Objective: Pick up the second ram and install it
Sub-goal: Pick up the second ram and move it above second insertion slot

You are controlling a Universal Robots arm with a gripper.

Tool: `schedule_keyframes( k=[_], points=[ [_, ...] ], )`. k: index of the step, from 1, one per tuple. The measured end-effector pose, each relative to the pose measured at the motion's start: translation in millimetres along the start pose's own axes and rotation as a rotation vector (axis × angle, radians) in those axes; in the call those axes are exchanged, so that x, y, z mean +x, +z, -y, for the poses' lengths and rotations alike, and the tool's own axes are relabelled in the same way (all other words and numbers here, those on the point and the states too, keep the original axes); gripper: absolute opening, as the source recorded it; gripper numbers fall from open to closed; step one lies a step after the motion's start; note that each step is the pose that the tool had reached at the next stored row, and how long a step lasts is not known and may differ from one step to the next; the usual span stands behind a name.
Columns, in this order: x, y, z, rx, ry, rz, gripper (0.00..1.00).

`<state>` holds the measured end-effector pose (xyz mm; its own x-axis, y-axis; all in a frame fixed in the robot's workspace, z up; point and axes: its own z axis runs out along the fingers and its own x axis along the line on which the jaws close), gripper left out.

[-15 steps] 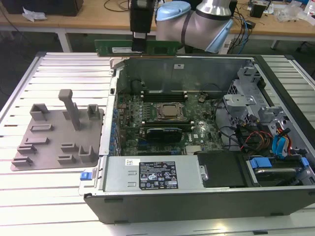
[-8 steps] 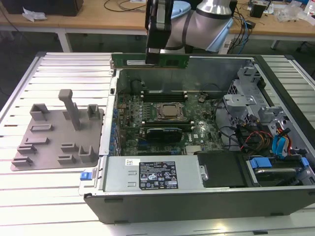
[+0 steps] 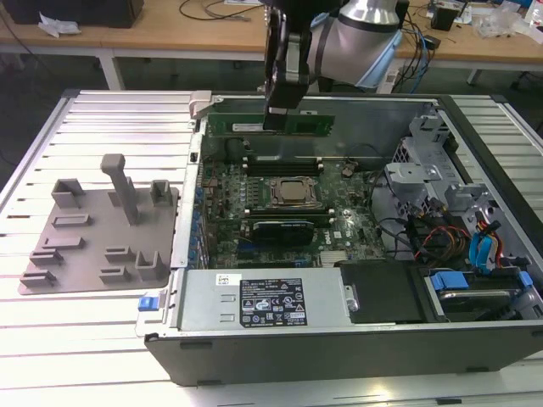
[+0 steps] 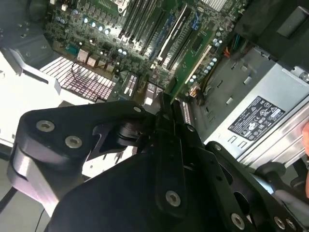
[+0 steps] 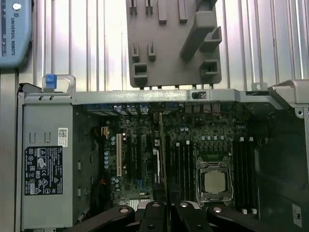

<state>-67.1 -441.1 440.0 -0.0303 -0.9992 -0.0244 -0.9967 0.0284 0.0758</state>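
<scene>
The second ram (image 3: 310, 125) is a long green stick held level above the far side of the open computer case (image 3: 161, 339). My gripper (image 3: 281, 117) is shut on it near its middle, coming down from above. In the first wrist view the ram (image 5: 161, 145) appears edge-on as a thin line running out from the gripper (image 5: 165, 212). It hangs over the motherboard, beside the memory slots (image 5: 181, 164) next to the CPU socket (image 5: 215, 181). In the second wrist view the black fingers (image 4: 161, 113) are closed together above the board.
The CPU socket (image 3: 293, 192) has dark memory slots (image 3: 280, 165) on both sides. A power supply (image 3: 254, 301) fills the case's near side, and a drive cage with cables (image 3: 441, 203) stands on the exterior view's right. A grey parts fixture (image 3: 93, 229) lies outside the case.
</scene>
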Motion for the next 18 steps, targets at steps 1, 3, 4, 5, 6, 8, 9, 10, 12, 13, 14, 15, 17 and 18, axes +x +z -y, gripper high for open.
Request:
schedule_keyframes(
  k=[1,3,4,5,6,8,9,10,12,13,14,15,17,18],
  points=[
    [0.0,1.6,1.0,-0.0001,0.0,0.0,0.11],
    [0.0,5.5,3.7,-0.0004,0.0,0.0002,0.11],
    [0.0,6.6,4.5,-0.0007,0.0,0.0001,0.11],
    [0.0,9.7,6.6,-0.0009,0.0,0.0,0.11],
    [0.0,12.2,8.4,-0.0012,0.0,0.0001,0.11],
    [0.0,19.5,13.6,-0.002,0.0,0.0001,0.11],
    [0.0,21.0,14.9,-0.0022,0.0,0.0001,0.11],
    [-0.1,22.4,16.4,-0.0025,0.0,0.0,0.11],
    [-1.7,29.2,27.8,-0.0039,0.0,0.0001,0.11],
    [-2.4,31.4,32.3,-0.0043,0.0,0.0,0.11],
    [-3.2,33.3,36.7,-0.0048,0.0,-0.0001,0.11],
    [-3.6,34.4,39.2,-0.0051,0.0,0.0,0.11],
    [-4.4,37.6,44.8,-0.0057,0.0,0.0001,0.11],
    [-4.7,39.3,47.4,-0.0061,0.0,-0.0001,0.11]
  ],
)
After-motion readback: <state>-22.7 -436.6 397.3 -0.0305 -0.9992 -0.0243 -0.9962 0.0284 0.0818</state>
